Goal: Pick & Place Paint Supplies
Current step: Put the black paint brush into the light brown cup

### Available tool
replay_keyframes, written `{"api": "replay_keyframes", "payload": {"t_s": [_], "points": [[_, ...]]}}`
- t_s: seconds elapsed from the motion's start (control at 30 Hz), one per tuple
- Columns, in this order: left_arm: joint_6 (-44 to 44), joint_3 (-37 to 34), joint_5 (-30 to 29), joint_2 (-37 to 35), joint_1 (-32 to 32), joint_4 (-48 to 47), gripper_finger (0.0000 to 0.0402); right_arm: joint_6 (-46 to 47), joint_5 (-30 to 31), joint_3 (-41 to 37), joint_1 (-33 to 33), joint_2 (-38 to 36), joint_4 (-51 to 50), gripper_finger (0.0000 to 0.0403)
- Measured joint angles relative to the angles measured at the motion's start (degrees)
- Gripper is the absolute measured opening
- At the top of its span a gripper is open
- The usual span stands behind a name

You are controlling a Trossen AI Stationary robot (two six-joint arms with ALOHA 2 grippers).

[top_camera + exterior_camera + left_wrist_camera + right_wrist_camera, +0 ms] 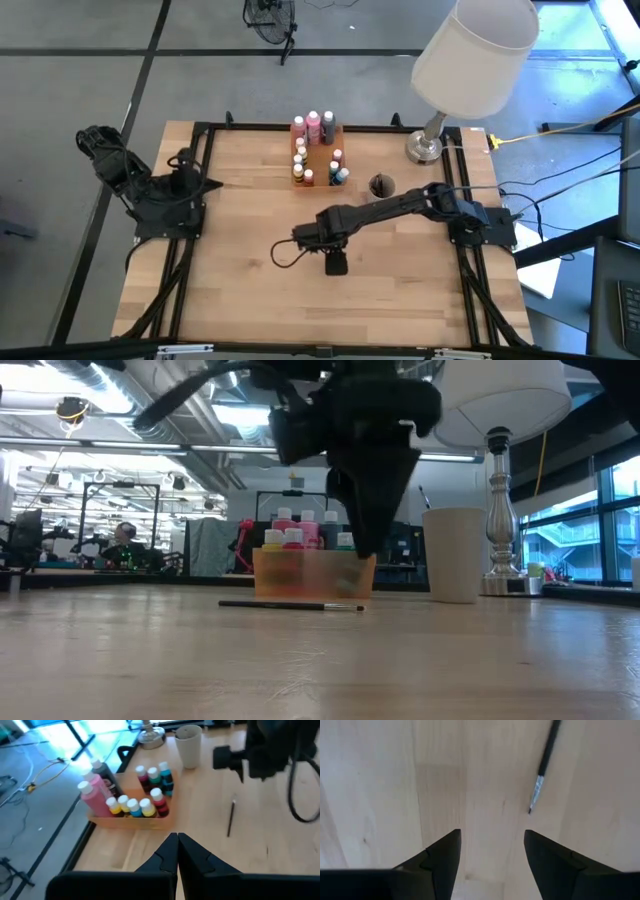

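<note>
One paintbrush (545, 760) beside tray (131, 822)

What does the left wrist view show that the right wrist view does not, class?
Only the left wrist view shows the orange tray of paint bottles, the cup, the lamp base, and the shut left claw. Only the right wrist view shows the right claw standing open over bare wood. Both show the paintbrush lying flat on the table.
</note>
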Motion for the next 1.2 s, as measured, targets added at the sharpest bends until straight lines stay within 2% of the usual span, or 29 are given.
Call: {"api": "replay_keyframes", "payload": {"t_s": [0.3,0.53,0.7,0.9,1.2], "points": [[-7.0,0.0,-1.1,0.0,0.0,-0.1,0.0002,-5.8,-1.8,-4.0,-0.4,0.0,6.4,0.0222],[-9.3,0.0,-1.9,0.0,0.0,-0.1,0.0002,-3.9,-1.5,-5.9,-1.5,0.0,10.6,0.0222],[-9.4,0.0,-2.7,0.0,0.0,-0.1,0.0002,-1.0,-1.5,-6.0,-2.7,0.0,9.3,0.0222],[-8.4,0.0,-5.4,0.0,0.0,-0.1,0.0002,-4.3,-1.7,-6.0,-3.3,0.0,6.9,0.0222],[-7.3,0.0,-6.6,0.0,0.0,-0.1,0.0002,-6.3,-1.9,-7.7,-3.8,-0.1,9.0,0.0222]]}}
